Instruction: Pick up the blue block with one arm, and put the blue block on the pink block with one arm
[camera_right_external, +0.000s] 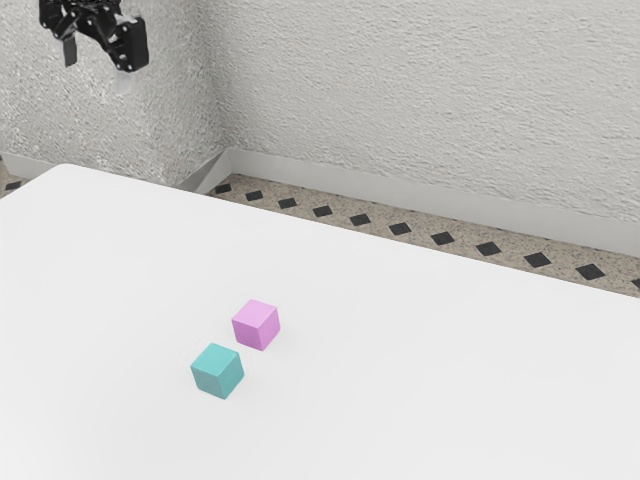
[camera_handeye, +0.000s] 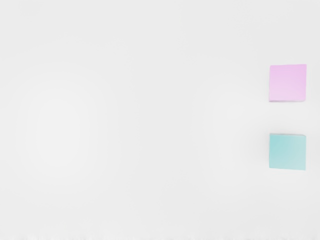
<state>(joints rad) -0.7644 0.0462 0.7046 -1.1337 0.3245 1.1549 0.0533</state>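
- Right, at the exterior view's far left the gripper (camera_right_external: 122, 62) hangs high above the table (camera_right_external: 450, 390), carrying no block; spread or pressed together, I cannot tell.
- Down at its five o'clock the blue block (camera_right_external: 217, 370) sits flat on the table, untouched. The pick-up is not yet begun, so I judge the whole task is left.
- At the blue block's one o'clock stands the pink block (camera_right_external: 256, 324), just beside it with a small gap, its top bare.
- Rightward, open white tabletop. The far edge meets the tiled floor (camera_right_external: 400, 228) at twelve o'clock, well apart from both blocks, so there looks to be ample room to descend.
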